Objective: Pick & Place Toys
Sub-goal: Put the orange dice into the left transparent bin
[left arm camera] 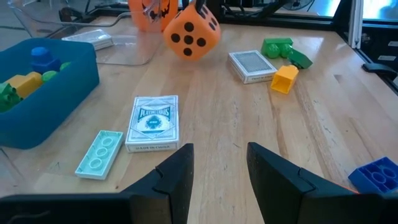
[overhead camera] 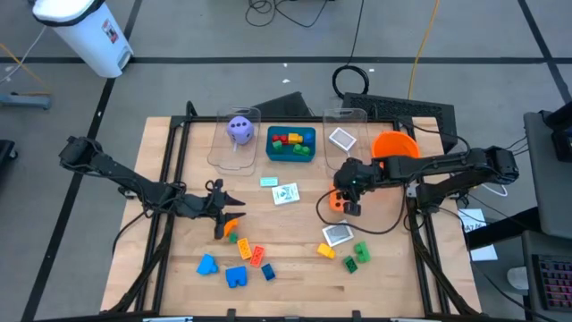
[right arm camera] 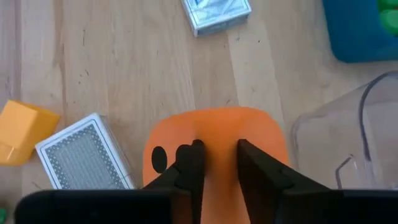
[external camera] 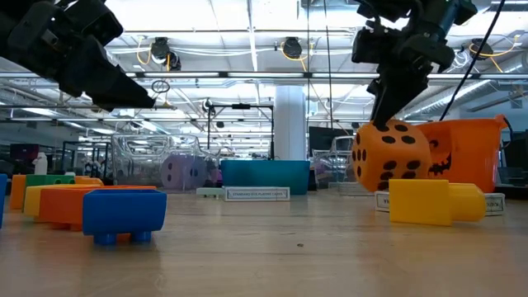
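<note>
Teal-backed card pack [left arm camera: 152, 122] reads "PLAYING CARDS", long axis running away from left gripper [left arm camera: 217, 171]. Right gripper [right arm camera: 216, 163] is pinched down on the soft orange black-dotted die [external camera: 391, 157], jaws nearly shut, pressed into its top face. Die hangs in the air above mid-table, right of centre, beside the orange bowl [overhead camera: 394, 145], tilted. Left gripper hovers w/ jaws part open, holding nothing, above wooden table [overhead camera: 295, 268], near orange brick [overhead camera: 236, 237].
</note>
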You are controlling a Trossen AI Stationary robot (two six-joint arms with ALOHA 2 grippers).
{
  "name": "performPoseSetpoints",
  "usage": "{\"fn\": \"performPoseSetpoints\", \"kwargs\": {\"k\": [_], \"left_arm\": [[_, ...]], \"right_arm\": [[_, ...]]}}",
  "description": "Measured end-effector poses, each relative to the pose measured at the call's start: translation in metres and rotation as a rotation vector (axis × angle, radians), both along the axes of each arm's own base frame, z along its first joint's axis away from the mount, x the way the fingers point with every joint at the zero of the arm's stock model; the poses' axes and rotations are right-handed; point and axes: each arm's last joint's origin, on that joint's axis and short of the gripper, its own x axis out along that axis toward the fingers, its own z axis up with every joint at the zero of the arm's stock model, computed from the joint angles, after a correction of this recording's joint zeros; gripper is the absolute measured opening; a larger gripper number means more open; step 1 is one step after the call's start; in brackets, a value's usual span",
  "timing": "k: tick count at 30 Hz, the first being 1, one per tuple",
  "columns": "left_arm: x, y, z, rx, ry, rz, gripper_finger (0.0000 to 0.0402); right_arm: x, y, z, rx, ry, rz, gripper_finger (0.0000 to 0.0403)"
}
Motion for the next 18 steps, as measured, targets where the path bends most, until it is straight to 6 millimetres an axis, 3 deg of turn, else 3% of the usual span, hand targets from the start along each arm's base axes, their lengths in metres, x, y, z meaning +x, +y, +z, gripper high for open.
{"fn": "performPoseSetpoints", "kwargs": {"k": [13, 18], "left_arm": [[-0.0001, 0.0, -0.0002, 0.0, 0.003, 0.0, 0.0152], [-0.0001, 0.0, -0.0002, -0.001, 0.002, 0.001, 0.0152]], "right_arm": [[-0.0005, -0.0001, -0.0003, -0.028, 0.011, 0.037, 0.0003], [-0.0001, -0.0001, 0.0001, -0.037, 0.007, 0.051, 0.0002]]}}
